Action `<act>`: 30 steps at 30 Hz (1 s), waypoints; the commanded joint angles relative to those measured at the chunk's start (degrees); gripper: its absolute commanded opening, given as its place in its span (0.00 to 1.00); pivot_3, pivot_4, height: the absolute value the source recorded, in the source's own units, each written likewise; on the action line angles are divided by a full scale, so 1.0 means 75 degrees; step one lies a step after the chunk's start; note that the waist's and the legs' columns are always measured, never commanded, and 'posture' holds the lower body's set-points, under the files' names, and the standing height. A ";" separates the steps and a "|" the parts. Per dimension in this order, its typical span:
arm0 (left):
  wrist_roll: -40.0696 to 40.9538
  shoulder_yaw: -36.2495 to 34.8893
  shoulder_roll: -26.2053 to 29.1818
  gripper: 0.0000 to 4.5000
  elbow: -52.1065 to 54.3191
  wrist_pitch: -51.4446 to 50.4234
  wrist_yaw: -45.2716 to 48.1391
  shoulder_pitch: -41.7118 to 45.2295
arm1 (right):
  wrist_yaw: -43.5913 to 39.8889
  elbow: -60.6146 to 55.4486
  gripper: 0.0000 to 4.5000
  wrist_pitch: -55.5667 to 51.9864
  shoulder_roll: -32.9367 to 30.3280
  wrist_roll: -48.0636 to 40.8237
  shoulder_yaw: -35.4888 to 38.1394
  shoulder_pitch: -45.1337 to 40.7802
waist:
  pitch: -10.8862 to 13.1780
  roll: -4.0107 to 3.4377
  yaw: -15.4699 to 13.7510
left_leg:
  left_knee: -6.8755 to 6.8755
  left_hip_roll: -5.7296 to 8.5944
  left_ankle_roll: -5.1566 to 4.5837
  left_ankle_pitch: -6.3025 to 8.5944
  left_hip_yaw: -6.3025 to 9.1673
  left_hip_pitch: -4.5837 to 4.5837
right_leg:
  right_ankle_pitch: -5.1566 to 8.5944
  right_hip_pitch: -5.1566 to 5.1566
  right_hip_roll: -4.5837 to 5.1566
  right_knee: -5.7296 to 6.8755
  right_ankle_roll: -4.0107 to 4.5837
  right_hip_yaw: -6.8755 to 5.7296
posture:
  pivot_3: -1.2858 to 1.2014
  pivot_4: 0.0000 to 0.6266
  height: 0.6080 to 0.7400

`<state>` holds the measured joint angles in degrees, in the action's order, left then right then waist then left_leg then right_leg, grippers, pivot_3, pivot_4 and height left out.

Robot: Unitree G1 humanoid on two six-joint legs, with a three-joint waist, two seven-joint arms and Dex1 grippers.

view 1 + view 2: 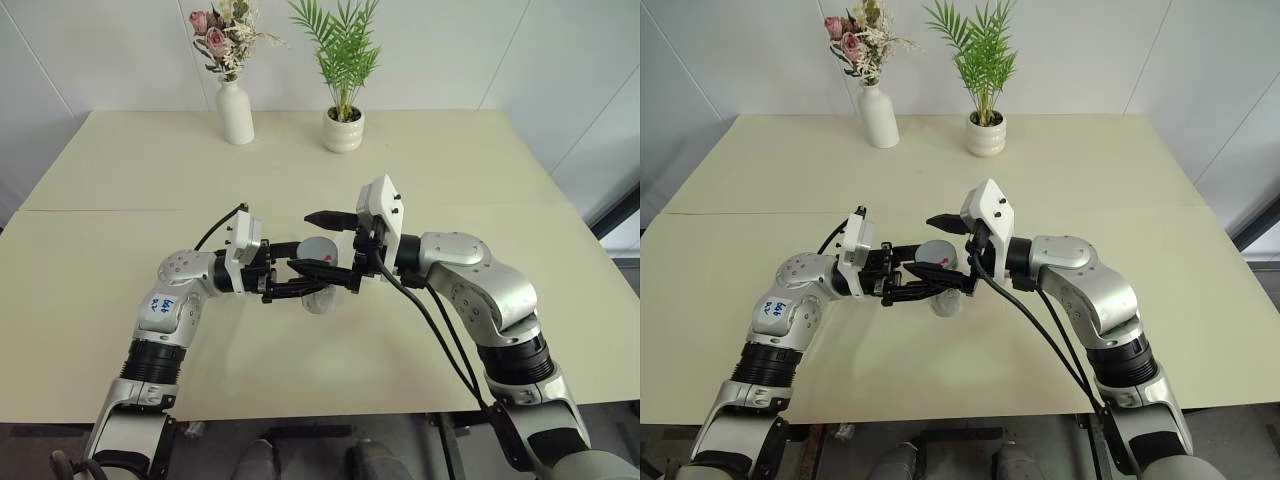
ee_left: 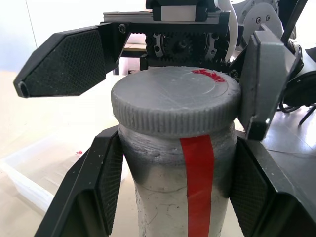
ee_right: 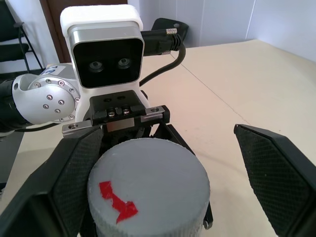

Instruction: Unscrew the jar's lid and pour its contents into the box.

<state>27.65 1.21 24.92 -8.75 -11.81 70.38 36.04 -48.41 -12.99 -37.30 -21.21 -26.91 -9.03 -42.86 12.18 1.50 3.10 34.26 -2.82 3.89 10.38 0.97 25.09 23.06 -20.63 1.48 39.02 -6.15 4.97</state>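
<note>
Jar [image 2: 182, 197] clamped in left gripper [image 1: 300, 278]; right gripper [image 1: 325, 240] spread wide around lid [image 3: 148, 192].

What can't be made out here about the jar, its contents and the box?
- Contents: unreadable in the left wrist view; the jar wall is cloudy and the lid is on.
- Box: only a corner shows in the left wrist view, behind the left pincer; in the head views the pincers hide most of it.
- Right pincer: whether either finger touches the lid is unclear.
</note>
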 commanded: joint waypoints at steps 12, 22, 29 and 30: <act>0.0125 -0.0225 0.0244 0.57 0.0162 0.0125 0.0118 0.0100 | -0.0246 0.0127 0.99 0.0293 -0.1267 -0.0234 0.1008 0.0285 | 0.0000 0.0000 -0.0014 | 0.0001 0.0000 0.0000 0.0000 0.0000 0.0001 | 0.0000 0.0001 0.0000 -0.0002 0.0000 0.0000 | 0.52 0.24 1.00; 0.0125 -0.0325 0.0351 0.57 0.0135 0.0111 0.0183 0.0043 | -0.0903 -0.0183 0.99 0.0228 -0.2019 -0.0985 0.1635 0.0911 | 0.0000 0.0000 0.0012 | -0.0001 0.0000 -0.0002 0.0001 -0.0006 -0.0001 | 0.0000 0.0004 -0.0003 -0.0006 0.0000 0.0006 | 0.52 0.24 1.00; 0.0118 -0.0277 0.0300 0.57 0.0173 0.0087 0.0153 0.0023 | -0.0396 -0.0522 0.99 -0.0004 -0.1225 -0.1192 0.1096 0.0353 | 0.0000 0.0000 0.0018 | 0.0003 -0.0002 -0.0001 0.0000 -0.0004 -0.0005 | -0.0001 0.0004 -0.0005 -0.0001 -0.0001 0.0007 | 0.52 0.24 1.00; 0.0116 -0.0269 0.0292 0.57 0.0173 0.0088 0.0152 0.0025 | -0.0334 -0.0562 0.99 -0.0043 -0.1101 -0.1197 0.1014 0.0292 | 0.0000 0.0000 0.0008 | 0.0002 -0.0003 0.0000 0.0000 -0.0002 -0.0004 | -0.0001 0.0004 -0.0005 0.0000 -0.0002 0.0005 | 0.52 0.24 1.00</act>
<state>27.64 -0.05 27.04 -9.39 -11.77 71.35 36.02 -51.82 -14.76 -37.36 -30.06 -34.79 -1.17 -39.79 12.18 1.50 3.16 34.27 -2.83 3.88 10.38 0.97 25.06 23.05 -20.60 1.44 39.02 -6.16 5.00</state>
